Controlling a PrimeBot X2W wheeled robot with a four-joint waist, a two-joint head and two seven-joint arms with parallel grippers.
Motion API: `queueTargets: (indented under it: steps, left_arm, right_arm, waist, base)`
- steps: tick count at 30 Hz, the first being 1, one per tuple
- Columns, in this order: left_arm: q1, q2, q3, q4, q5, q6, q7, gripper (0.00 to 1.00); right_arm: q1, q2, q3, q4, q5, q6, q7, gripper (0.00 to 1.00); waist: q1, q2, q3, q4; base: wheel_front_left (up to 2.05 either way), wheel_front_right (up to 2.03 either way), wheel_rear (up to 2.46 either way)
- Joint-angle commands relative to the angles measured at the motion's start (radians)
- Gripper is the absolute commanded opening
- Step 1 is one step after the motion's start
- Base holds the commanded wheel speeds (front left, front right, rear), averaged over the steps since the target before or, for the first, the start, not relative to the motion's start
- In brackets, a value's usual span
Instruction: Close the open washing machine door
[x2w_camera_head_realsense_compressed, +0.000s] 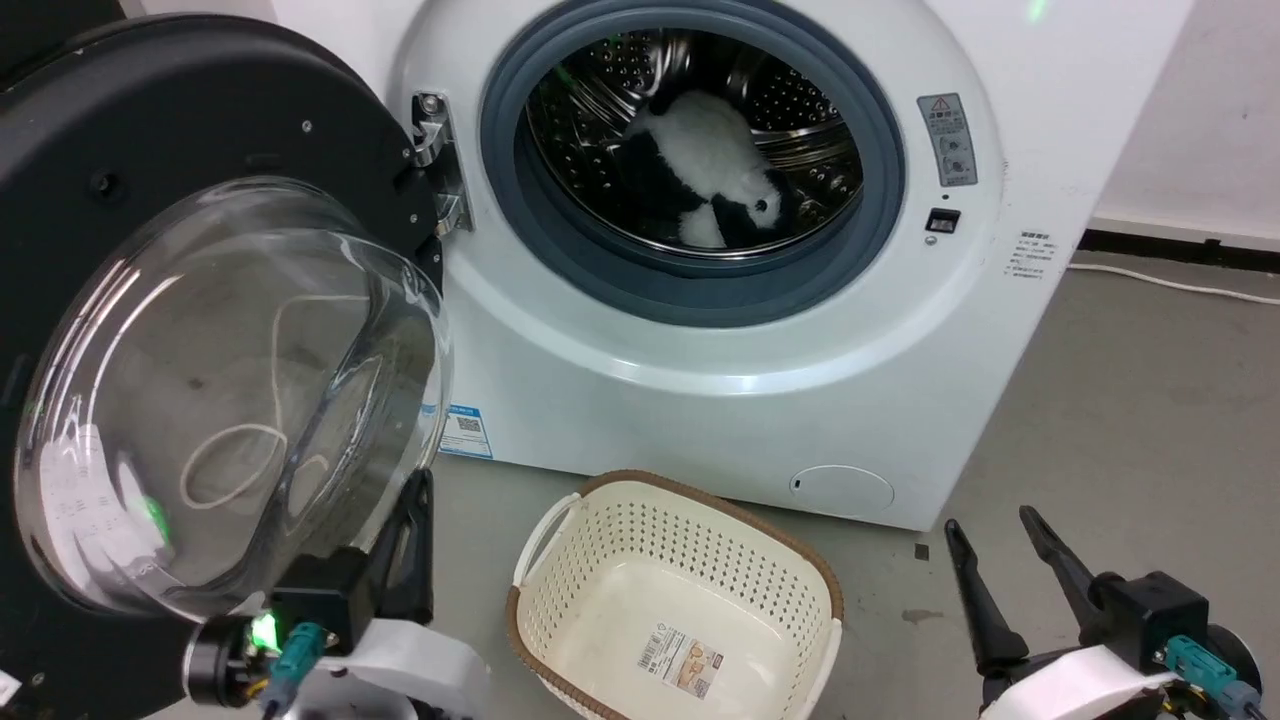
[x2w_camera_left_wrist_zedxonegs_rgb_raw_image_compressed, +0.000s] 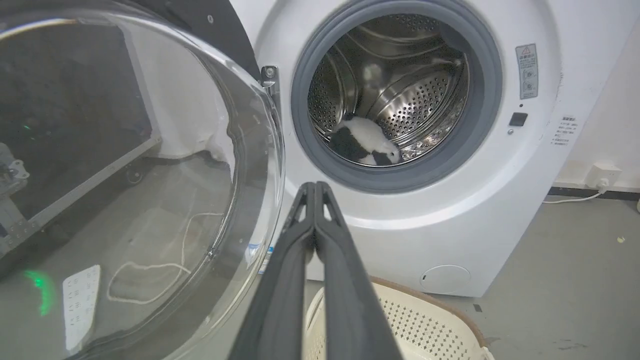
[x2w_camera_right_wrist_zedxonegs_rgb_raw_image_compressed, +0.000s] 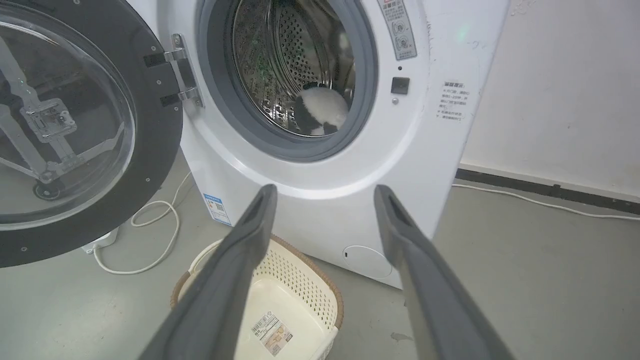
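Bright even light, sharp focus, green glints on the washing machine door (x2w_camera_head_realsense_compressed: 220, 380).

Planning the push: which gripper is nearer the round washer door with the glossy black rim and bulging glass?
Left. The left gripper, shut, sits beside the lower glass of the black-rimmed door; the right gripper, open, lies to the right of the cream perforated basket.

A bare laundry or utility room: a white washing machine (x2w_camera_head_realsense_compressed: 700, 400) stands on a grey concrete floor (x2w_camera_head_realsense_compressed: 1150, 420) against a plain white wall (x2w_camera_head_realsense_compressed: 1220, 120). A loose cable (x2w_camera_head_realsense_compressed: 1170, 283) trails on the floor, and a plastic basket (x2w_camera_head_realsense_compressed: 690, 550) sits near the machine.
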Motion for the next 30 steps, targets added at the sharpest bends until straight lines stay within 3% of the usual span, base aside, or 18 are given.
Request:
queueTargets:
  steps: [1, 10, 18, 25, 30]
  left_arm:
    - [-0.012, 0.0, 0.002, -0.035, -0.01, 0.0, -0.012, 0.0]
    - [-0.058, 0.0, 0.062, -0.26, 0.026, 0.025, -0.031, 0.0]
    - [-0.085, 0.0, 0.245, -0.362, -0.013, 0.077, -0.048, 0.0]
    - [-0.115, 0.0, 0.492, -0.3, -0.119, 0.085, -0.063, 0.0]
    - [-0.152, 0.015, 0.596, -0.144, -0.181, 0.026, -0.072, 0.0]
  right_arm:
    - [0.016, 0.0, 0.0, 0.006, 0.015, 0.0, -0.011, 1.0]
    - [0.025, 0.0, 0.0, 0.019, 0.037, 0.0, -0.03, 1.0]
    - [0.032, 0.0, -0.001, 0.031, 0.06, 0.0, -0.047, 1.0]
    - [0.042, 0.0, -0.005, 0.042, 0.083, 0.0, -0.062, 1.0]
    - [0.046, 0.0, -0.015, 0.042, 0.086, 0.0, -0.072, 1.0]
  waist:
    - [0.0, 0.0, -0.002, 0.005]
    - [0.0, 0.0, -0.01, 0.056]
    - [0.0, 0.0, -0.02, 0.124]
    - [0.0, 0.0, -0.019, 0.185]
    - [0.0, 0.0, 0.007, 0.223]
  base:
    - [0.0, 0.0, 0.0]
    - [0.0, 0.0, 0.0]
    - [0.0, 0.0, 0.0]
    - [0.0, 0.0, 0.0]
    - [0.0, 0.0, 0.0]
